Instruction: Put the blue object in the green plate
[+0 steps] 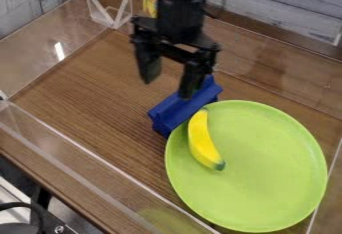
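Note:
The blue object [179,108], a deep-blue oblong block with a raised ridge, lies on the wooden table just left of the green plate [267,173], touching or nearly touching its rim. My gripper [171,74] hangs open directly above the block's far end, its two dark fingers [148,66] spread wide with nothing between them. The right finger overlaps the block's upper end in the view. The plate is large, round and lime-green, at the front right.
A yellow banana [203,140] lies on the plate's left part. Clear plastic walls [54,128] border the table at the left, front and back. A yellow container [156,0] stands at the back behind the arm.

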Robot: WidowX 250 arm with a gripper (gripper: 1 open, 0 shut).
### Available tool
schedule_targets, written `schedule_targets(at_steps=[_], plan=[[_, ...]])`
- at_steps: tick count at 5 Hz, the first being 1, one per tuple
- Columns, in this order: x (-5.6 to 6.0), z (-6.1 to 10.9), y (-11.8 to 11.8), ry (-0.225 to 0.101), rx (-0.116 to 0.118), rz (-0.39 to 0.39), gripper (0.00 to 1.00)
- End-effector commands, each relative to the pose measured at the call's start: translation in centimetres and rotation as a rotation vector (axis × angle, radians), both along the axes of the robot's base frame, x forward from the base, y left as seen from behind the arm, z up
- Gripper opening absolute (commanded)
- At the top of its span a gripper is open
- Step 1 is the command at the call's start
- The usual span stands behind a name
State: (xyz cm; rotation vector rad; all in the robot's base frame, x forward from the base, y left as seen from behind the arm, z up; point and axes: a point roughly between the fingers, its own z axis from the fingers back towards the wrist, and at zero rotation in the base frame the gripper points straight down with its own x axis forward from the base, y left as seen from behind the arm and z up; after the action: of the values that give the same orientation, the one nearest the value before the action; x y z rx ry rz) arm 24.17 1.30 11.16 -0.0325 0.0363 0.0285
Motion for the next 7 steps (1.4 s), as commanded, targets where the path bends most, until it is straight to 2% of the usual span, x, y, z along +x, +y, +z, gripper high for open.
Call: schedule_targets(at_steps=[1,2,5,7], plan=[[-0.5,0.4,0.9,-0.066,-0.010,0.003,1.00],[-0.8,-0.1,0.8,-0.062,-0.022,-0.013,1.00],[-1.0,-1.4,0.5,-0.046,-0.038,-0.043,1.00],[-1.0,-2.0,0.6,-0.046,-0.048,-0.061,1.00]])
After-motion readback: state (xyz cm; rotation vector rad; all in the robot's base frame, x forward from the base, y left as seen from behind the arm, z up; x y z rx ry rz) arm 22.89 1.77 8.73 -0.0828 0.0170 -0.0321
